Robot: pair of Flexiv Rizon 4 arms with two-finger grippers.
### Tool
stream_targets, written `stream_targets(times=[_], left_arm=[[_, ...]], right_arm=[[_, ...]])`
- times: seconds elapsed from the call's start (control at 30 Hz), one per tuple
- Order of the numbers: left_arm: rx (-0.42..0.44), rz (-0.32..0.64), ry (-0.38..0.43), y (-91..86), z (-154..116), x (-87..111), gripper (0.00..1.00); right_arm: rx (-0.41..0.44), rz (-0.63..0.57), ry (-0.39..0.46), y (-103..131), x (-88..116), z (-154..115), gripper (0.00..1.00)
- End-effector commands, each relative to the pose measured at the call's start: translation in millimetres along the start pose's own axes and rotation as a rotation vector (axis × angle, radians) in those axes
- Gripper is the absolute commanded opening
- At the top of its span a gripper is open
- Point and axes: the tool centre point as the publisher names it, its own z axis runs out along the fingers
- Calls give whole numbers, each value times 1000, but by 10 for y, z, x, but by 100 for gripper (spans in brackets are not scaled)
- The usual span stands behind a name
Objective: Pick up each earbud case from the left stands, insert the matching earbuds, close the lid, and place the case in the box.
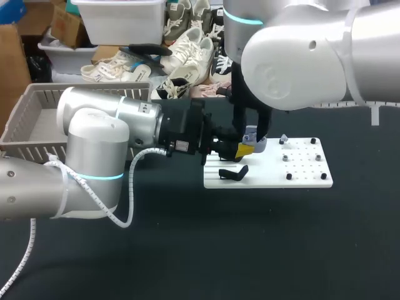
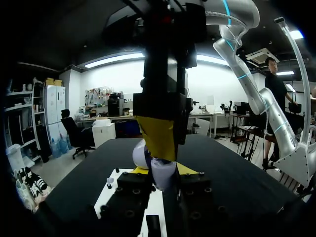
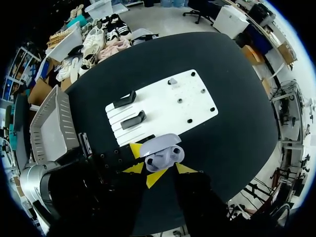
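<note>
Stretching across the dark table (image 1: 262, 250) from the left, the left arm (image 1: 94, 144) met the right arm (image 1: 300, 62), which came down from the upper right, and the two grippers converged above the near-left part of a white board (image 1: 309, 180). A grey slatted basket (image 1: 25, 112) stood at the table's far left, well apart from the board. On the board's left part were two black stands (image 3: 123, 100), both bare in the right wrist view. Small dark pegs (image 1: 288, 176) dotted its right part, and a small grey piece (image 1: 283, 139) sat near the far edge. The left gripper (image 1: 240, 150) reached in level from the side, its yellow-tipped fingers (image 3: 136, 148) pinching a lavender earbud case (image 1: 250, 133) from two sides and holding it clear of the board. In the left wrist view the case (image 2: 163, 174) sat between that gripper's (image 2: 163, 170) own black fingers. The broad yellow face of one of the other arm's fingers (image 2: 158, 136) hung down just in front of it. The right gripper (image 1: 256, 142) pointed straight down over the case. In its own view its tips (image 3: 134, 168) were spread apart, with the case (image 3: 160, 148) just ahead of them. The case's lid looked raised there, and round recesses showed in the body. Contact between those spread tips and the case could not be made out.
</note>
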Motion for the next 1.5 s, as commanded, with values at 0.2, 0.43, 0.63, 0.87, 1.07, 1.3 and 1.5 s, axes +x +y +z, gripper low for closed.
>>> stream_targets(times=[0.2, 0.43, 0.63, 0.87, 1.07, 1.3, 1.5], left_arm=[[1, 0, 0, 7, 0, 1, 0], [1, 0, 0, 7, 0, 1, 0], [1, 0, 0, 7, 0, 1, 0], [1, 0, 0, 7, 0, 1, 0], [1, 0, 0, 7, 0, 1, 0], [1, 0, 0, 7, 0, 1, 0], [1, 0, 0, 7, 0, 1, 0]], right_arm=[[2, 7, 2, -13, 4, 39, 32], [6, 10, 0, -2, -12, 53, 31], [13, 9, 0, 1, -19, 64, 25], [23, 11, -4, -3, -24, 71, 25], [25, 17, -8, -12, -34, 74, 28], [26, 18, -11, -9, -41, 84, 25], [29, 17, -12, -8, -49, 86, 10]])
